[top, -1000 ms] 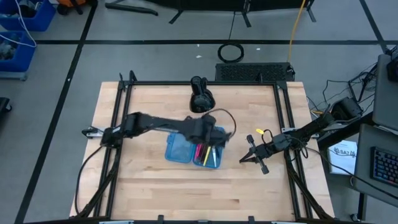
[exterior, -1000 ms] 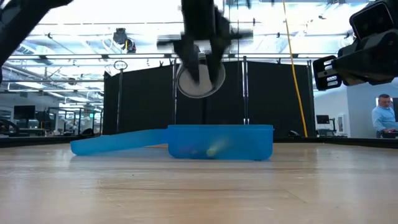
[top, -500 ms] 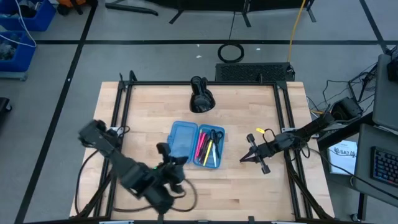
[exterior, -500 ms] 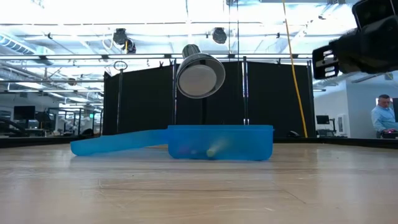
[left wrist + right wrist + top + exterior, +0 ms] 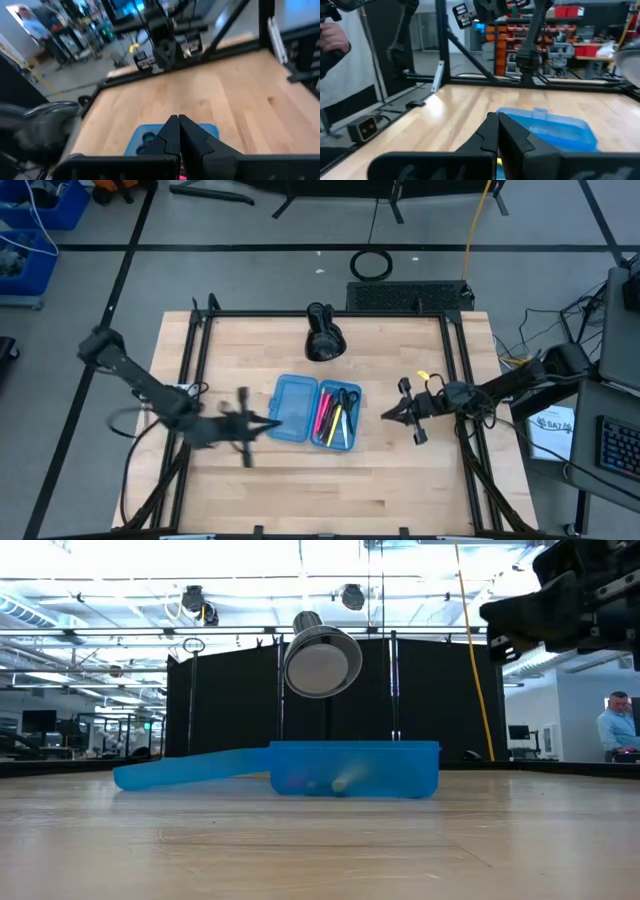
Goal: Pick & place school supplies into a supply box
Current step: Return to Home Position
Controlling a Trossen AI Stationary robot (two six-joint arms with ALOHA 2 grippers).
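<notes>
The supply box [image 5: 312, 412] lies open at the table's middle, a translucent blue case with its lid half [image 5: 293, 408] flat on the left. Its right half holds pink and yellow pens [image 5: 330, 423] and black-handled scissors [image 5: 346, 398]. In the low view the box [image 5: 355, 768] rests on its bottom and its lid [image 5: 190, 768] slants off to the side. My left gripper [image 5: 268, 423], blurred, is shut just left of the lid; its wrist view shows the shut fingers [image 5: 177, 125] with the box [image 5: 145, 140] beyond. My right gripper [image 5: 387, 415] is shut a little right of the box, pointing at it [image 5: 545, 127].
A bulky black lamp-like object [image 5: 322, 335] stands at the table's far middle and shows above the box in the low view [image 5: 322, 660]. Black frame rails [image 5: 200, 350] run along the table's left and right edges. Bare wood lies near the front edge. A person [image 5: 615, 725] is in the room beyond.
My left gripper has left its place above the box's right half, swung out toward the near-left part of the table, and now lies just left of the lid. My right gripper has shifted slightly toward the box and the far edge. The box and its contents have stayed put.
</notes>
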